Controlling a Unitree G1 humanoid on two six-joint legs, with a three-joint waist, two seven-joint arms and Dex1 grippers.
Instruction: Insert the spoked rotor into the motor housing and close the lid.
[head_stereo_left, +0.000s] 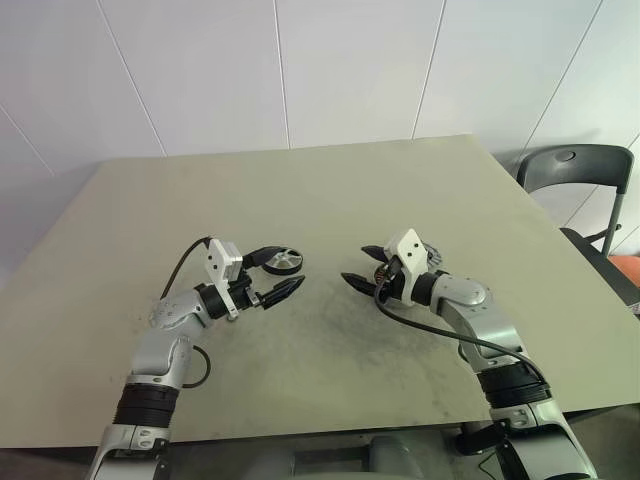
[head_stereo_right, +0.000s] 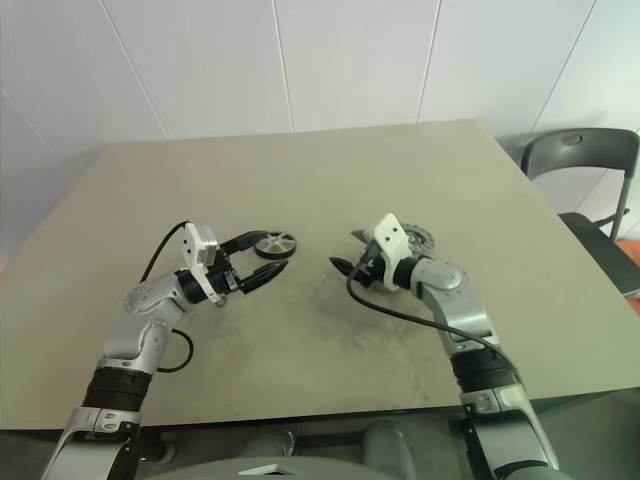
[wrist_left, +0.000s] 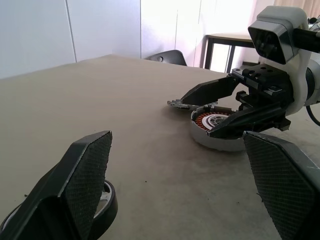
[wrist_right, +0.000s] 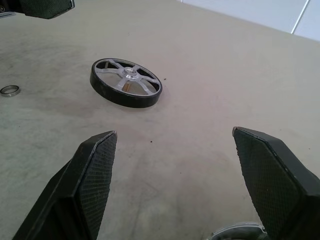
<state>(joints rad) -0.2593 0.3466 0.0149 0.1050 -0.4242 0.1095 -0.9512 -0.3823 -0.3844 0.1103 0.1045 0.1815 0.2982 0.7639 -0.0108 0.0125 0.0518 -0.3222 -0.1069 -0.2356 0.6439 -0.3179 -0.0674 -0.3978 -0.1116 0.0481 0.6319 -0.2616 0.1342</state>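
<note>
The spoked rotor (wrist_right: 126, 82), a black-rimmed wheel with a silver spoked face, lies flat on the table. My left gripper (head_stereo_left: 288, 269) hovers open just over it, and one finger (wrist_left: 85, 180) partly hides its rim. The motor housing (wrist_left: 212, 121), with copper windings and a metal hub, sits under and behind my right gripper (head_stereo_left: 354, 263), which is open and empty and points toward the left gripper. The grey scalloped lid (wrist_left: 176, 104) lies flat just beyond the housing.
The beige table (head_stereo_left: 320, 190) stands against a white panelled wall. A small metal ring (wrist_right: 10, 90) lies on the table near the rotor. A dark chair (head_stereo_left: 575, 165) stands past the table's right edge.
</note>
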